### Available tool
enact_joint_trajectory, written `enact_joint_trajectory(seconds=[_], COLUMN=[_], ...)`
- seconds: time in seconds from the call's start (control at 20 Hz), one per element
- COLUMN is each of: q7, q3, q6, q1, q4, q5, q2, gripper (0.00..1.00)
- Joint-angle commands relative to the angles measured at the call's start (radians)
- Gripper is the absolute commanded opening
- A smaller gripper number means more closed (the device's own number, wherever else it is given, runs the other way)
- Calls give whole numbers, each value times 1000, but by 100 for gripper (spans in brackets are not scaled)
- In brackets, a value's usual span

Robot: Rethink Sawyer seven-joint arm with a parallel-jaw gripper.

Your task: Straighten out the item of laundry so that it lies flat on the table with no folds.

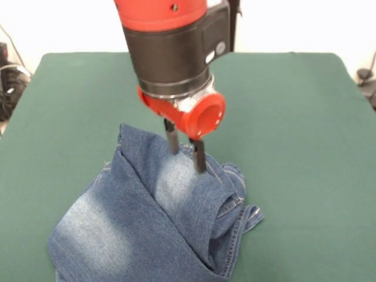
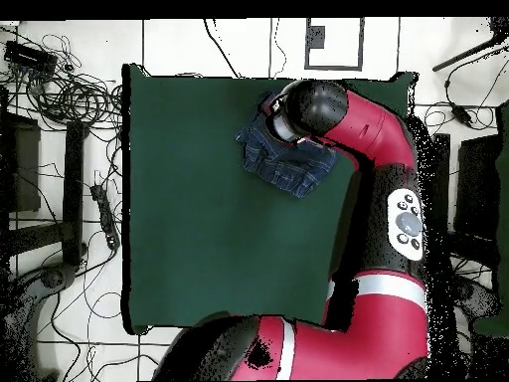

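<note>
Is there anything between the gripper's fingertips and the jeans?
No. In the front view the gripper is still above the jeans, fingertips in the air; only a gap shows.

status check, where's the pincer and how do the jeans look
Pincer above the jeans, fingers slightly apart, tips clear of the fabric. Jeans bunched and folded near one edge of the table, not flat. Nothing else in the way.

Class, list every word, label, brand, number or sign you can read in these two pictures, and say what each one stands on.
None can be read.
Jeans: no tag or lettering shows.
Arm's button pad: its markings are too small to read.
Claw, table: no writing shows.
</note>
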Motion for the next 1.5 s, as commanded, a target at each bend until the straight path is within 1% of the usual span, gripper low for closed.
enact_joint_trajectory(seconds=[0.05, 0.25, 0.4, 0.7, 0.85, 1.1, 1.25, 1.4, 1.5], q7=[-24, -21, -64, -33, -19, 23, 10, -62, -91], q3=[38, 63, 92, 108, 120, 128, 122, 115, 117], q6=[11, 28, 120, 230, 283, 393, 369, 212, 150], q1=[30, 15, -1, -8, -14, -13, -10, -12, -16], q4=[67, 89, 87, 75, 47, -40, -109, -198, -238], q5=[-85, -92, -90, -61, -43, -19, -36, -95, -116], q2=[85, 110, 131, 145, 158, 181, 221, 299, 340], gripper=[100, 100, 100, 100, 100, 100, 100, 100, 100])
